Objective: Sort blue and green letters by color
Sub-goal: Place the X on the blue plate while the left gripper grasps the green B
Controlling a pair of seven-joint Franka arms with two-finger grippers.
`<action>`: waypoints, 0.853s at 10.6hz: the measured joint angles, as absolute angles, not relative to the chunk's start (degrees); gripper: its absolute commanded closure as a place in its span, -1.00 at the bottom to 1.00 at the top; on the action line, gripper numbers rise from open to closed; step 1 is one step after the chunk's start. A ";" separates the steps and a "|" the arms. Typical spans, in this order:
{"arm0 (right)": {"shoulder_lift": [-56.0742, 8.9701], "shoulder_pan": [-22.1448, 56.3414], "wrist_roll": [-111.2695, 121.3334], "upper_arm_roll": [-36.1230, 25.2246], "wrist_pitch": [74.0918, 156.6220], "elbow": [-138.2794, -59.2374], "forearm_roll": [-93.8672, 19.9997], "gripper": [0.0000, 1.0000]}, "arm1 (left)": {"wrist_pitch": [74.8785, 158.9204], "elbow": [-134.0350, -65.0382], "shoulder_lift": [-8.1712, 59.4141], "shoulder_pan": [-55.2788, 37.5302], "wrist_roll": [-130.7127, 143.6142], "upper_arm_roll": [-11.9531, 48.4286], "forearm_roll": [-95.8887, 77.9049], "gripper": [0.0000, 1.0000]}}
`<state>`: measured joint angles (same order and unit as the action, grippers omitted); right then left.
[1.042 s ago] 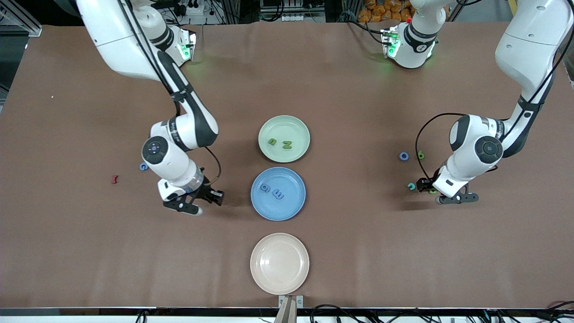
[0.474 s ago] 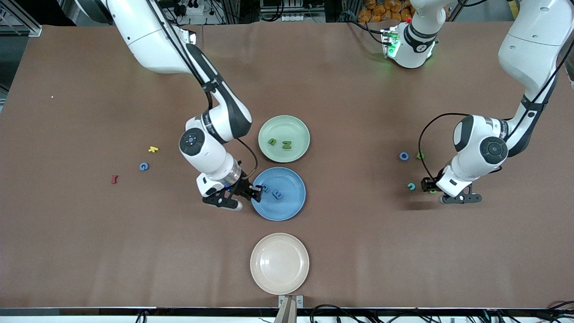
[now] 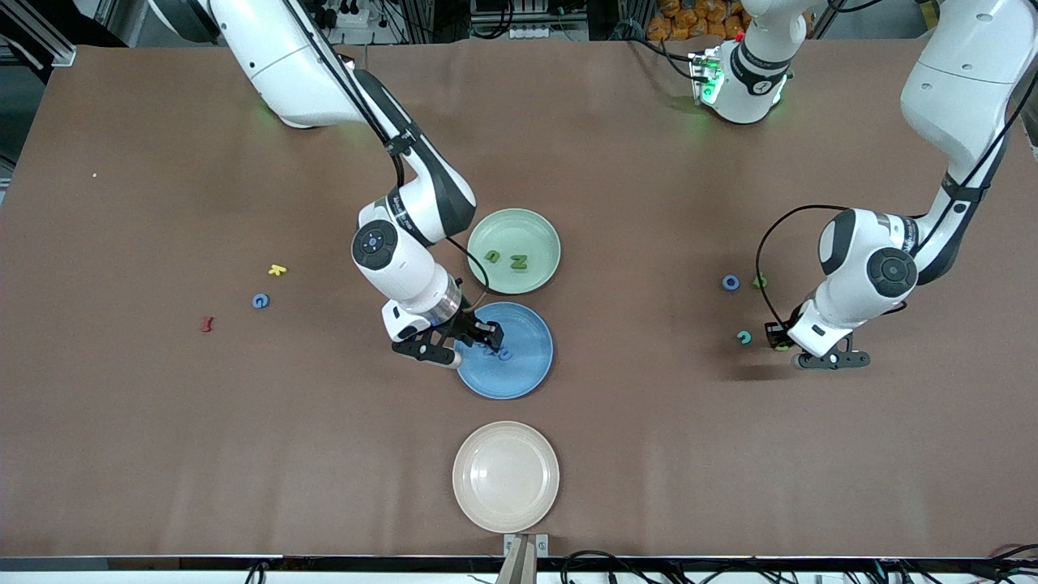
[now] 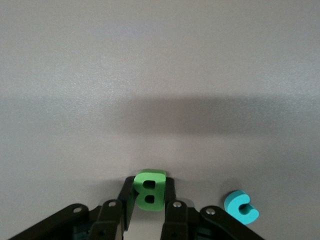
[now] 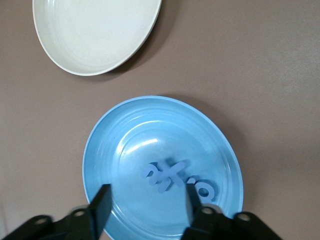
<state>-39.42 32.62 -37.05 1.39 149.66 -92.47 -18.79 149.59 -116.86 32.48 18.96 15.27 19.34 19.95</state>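
Three round plates sit in a row down the middle of the brown table (image 3: pixel 649 454): a pale green plate (image 3: pixel 535 280) farthest from the front camera, a blue plate (image 3: pixel 527 377) next, and a cream plate (image 3: pixel 474 503) nearest, with gaps of bare table between them. Wide bare surface lies on both sides of the row and along the table's edge nearest the front camera. The right gripper (image 5: pixel 145 207) hangs over the blue plate, jaws parted and holding nothing; small blue foam letters (image 5: pixel 165 176) lie loose in the plate below it. The green plate holds a green N (image 3: pixel 519 261) and a green u (image 3: pixel 492 255). The left gripper (image 4: pixel 147 200) is down at the table toward the left arm's end, jaws clamped on a green letter B (image 4: pixel 148 188), with a teal C-shaped letter (image 4: pixel 241 207) just beside it. A blue ring-shaped letter (image 3: pixel 731 282) and a small green letter (image 3: pixel 760 281) lie near each other there, farther from the front camera than the teal letter. Toward the right arm's end lie a blue G (image 3: pixel 260 301), a yellow letter (image 3: pixel 277 269) and a red letter (image 3: pixel 207 324), well apart from the plates.
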 measured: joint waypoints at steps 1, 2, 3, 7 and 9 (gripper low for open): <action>-39.41 32.57 -37.07 1.31 149.59 -92.45 -18.79 -1.00 | 149.59 -116.71 32.49 18.85 15.24 19.38 19.95 1.00; -39.41 32.46 -37.07 1.18 149.26 -92.42 -18.77 -1.00 | 149.59 -116.27 32.49 18.67 15.22 19.55 19.95 1.00; -39.39 32.27 -36.80 1.03 148.44 -92.39 -18.73 -1.00 | 149.45 -115.69 32.47 18.49 15.22 19.83 19.95 1.00; -36.65 26.85 -25.27 0.20 142.22 -95.96 -18.56 -1.00 | 145.42 -112.65 31.69 18.35 15.22 24.27 19.95 1.00; -33.63 22.29 -17.35 -1.01 142.04 -101.47 -16.23 -1.00 | 144.39 -112.16 31.16 17.63 15.79 26.88 19.95 1.00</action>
<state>-33.63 22.29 -17.35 -1.01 142.04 -101.47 -16.23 144.39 -112.16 31.16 17.63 15.79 26.88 19.95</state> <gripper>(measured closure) 0.000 0.722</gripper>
